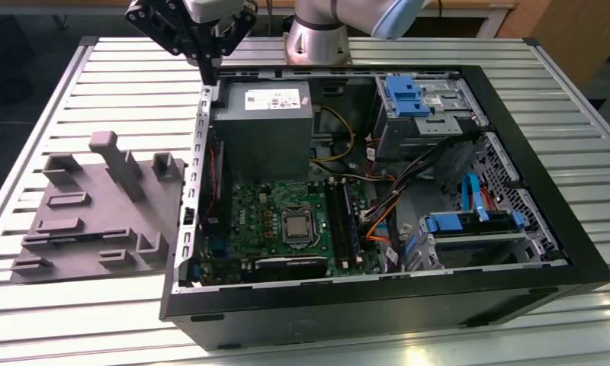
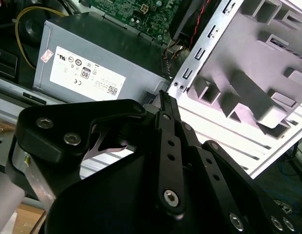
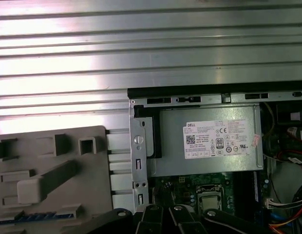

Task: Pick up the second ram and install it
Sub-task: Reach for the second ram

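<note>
In the exterior view my gripper point(image 1: 210, 75) hangs above the far corner of the open computer case point(image 1: 386, 309), toward the exterior view's left. Its fingers are drawn together to a single point with nothing between them. Below it sits the grey power supply point(image 1: 262, 126) with a white printed label point(image 1: 274, 99), whose writing is too small to make out from here. Nearer the camera lies the green motherboard point(image 1: 269, 221). The grey moulded tray point(image 1: 81, 221) stands on the slatted table point(image 1: 101, 69) just beside the case, and I cannot pick out the second ram on it from this side. In the second wrist view my closed fingers point(image 2: 166, 126) point past the label point(image 2: 87, 73), which carries rows of marks and a small pink sticker point(image 2: 47, 55) at one corner. My own black linkages hide much of the case. In the first wrist view the label point(image 3: 221, 139) faces the camera squarely. The second ram point(image 3: 34, 217) shows as a thin blue strip lying in a slot of the tray point(image 3: 92, 195), not in my grip. One end is cut off at the picture's edge, and its chips cannot be made out.
</note>
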You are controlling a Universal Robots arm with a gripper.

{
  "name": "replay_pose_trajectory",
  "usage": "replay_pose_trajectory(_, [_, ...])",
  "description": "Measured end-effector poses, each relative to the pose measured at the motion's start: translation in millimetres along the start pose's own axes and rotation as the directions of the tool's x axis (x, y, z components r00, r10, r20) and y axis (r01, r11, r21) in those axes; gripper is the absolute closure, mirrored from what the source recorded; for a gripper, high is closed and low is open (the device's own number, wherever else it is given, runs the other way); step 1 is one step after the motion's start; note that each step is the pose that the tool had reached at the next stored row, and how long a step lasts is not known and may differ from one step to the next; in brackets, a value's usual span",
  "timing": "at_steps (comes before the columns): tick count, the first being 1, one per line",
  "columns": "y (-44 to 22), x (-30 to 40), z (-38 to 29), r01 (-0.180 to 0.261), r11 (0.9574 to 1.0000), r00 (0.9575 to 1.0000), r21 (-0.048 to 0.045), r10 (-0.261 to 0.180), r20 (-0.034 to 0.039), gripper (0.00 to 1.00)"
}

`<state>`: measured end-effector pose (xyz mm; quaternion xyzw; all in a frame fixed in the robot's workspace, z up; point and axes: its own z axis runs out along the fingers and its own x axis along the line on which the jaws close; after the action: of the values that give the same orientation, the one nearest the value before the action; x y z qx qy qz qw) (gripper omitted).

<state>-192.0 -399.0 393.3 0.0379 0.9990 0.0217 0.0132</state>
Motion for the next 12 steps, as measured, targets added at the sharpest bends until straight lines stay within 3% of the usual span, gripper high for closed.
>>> replay_pose_trajectory(12, [-0.5,7.0,-0.2,0.0,1.0,1.0,0.0,0.0,0.0,0.89])
